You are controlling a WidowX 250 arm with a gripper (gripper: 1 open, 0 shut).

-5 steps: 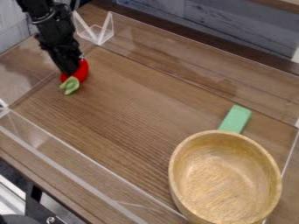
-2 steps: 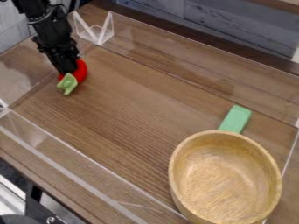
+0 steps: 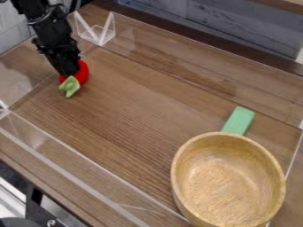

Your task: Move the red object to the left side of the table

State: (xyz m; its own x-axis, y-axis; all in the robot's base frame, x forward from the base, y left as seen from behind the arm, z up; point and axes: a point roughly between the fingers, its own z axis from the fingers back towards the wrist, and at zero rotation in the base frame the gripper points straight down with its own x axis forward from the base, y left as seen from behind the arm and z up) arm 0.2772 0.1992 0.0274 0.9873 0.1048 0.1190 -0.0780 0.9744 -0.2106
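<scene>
The red object [image 3: 77,69], a small rounded toy fruit with a light green leafy end [image 3: 70,86], lies at the far left of the brown wooden table [image 3: 142,115]. My black gripper [image 3: 69,69] comes down on it from above and its fingers clasp the red body, hiding part of it. The leafy end sticks out below the fingers and rests on the tabletop. The gripper looks shut on the fruit.
A large wooden bowl [image 3: 178,168] stands at the near right corner. A flat light green block [image 3: 239,120] lies just behind it. Low clear acrylic walls [image 3: 35,133] edge the table, and a clear angled piece [image 3: 101,31] stands at the back left.
The gripper and the red fruit have shifted very slightly toward the back left. The hold looks the same as before.
</scene>
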